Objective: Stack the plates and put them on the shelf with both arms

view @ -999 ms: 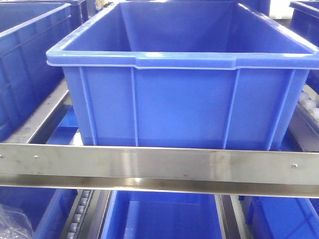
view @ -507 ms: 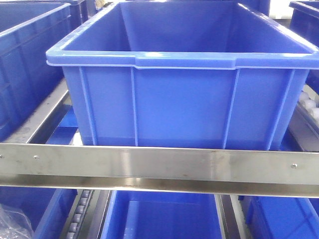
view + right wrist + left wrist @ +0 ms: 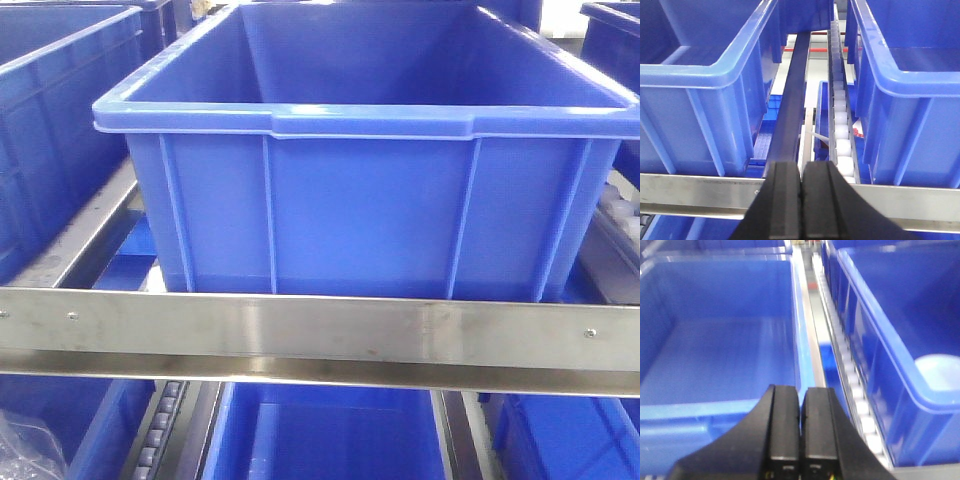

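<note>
Here the front view is filled by one deep blue crate point(image 3: 370, 150), open-topped and bare inside as far as the view reaches, standing on the shelf point(image 3: 320, 335) just behind its brushed steel front rail. More blue crates sit to the left, to the right and on the tier below the rail.

In the left wrist view the left gripper point(image 3: 800, 440) has its two black fingers pressed together with only a thin seam between them — clenched, with nothing held. It hangs near the front edge of the shelf, above the steel channel between two crates. Far along that channel runs a roller track point(image 3: 847, 365) of small white wheels. In the right-hand crate point(image 3: 900, 340), low in its near left corner, lies a pale blue-white rounded shape — a plate point(image 3: 939, 371), only partly in view; whether a second plate lies with it cannot be told.

In the right wrist view the right gripper point(image 3: 801, 200) is likewise closed tight and empty, just over the front rail point(image 3: 700, 187). It points along another line of white rollers point(image 3: 840, 115) between two blue crates.
</note>
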You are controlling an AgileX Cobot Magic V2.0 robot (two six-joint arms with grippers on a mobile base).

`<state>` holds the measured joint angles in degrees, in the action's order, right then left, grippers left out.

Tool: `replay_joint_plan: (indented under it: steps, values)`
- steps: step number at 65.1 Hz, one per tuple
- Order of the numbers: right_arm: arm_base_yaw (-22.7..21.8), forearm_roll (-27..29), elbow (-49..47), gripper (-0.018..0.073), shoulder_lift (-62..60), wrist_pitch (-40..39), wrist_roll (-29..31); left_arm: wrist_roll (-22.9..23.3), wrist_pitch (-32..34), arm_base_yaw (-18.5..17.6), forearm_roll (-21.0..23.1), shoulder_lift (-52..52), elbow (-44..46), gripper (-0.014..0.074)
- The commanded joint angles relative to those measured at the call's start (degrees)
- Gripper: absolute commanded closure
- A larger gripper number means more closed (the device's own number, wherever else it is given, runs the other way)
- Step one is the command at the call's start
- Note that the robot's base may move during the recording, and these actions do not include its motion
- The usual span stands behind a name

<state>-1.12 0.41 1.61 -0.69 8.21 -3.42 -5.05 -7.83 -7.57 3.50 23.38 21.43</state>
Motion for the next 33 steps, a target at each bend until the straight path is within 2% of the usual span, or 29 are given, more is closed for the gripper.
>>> replay_joint_plan:
  steps: [1,9,20,28,30,33]
  values:
    - [-0.2,0.0,0.1,0.0511,-1.0,-4.7,0.4,0.4,10.1,0.0,0.8,-2.6,-1.6,0.0514]
    - [-0.2,0.0,0.1,0.0511,-1.0,-4.7,0.4,0.1,15.3,0.0,-4.6,-8.9,-8.4,0.0514]
    - [-0.2,0.0,0.1,0.0511,-1.0,-4.7,0.4,0.1,14.9,0.0,-4.4,-17.5,-16.4,0.0514]
    - [-0.2,0.0,0.1,0.0511,-1.0,-4.7,0.4,0.3,16.2,0.0,-1.3,-21.2,-22.4,0.0514]
    - [-0.2,0.0,0.1,0.0511,-1.0,-4.7,0.4,0.3,12.1,0.0,-1.3,-22.3,-22.0,0.0514]
    - [-0.2,0.0,0.1,0.0511,-1.0,-4.7,0.4,0.3,10.7,0.0,-1.3,-24.2,-22.1,0.0514]
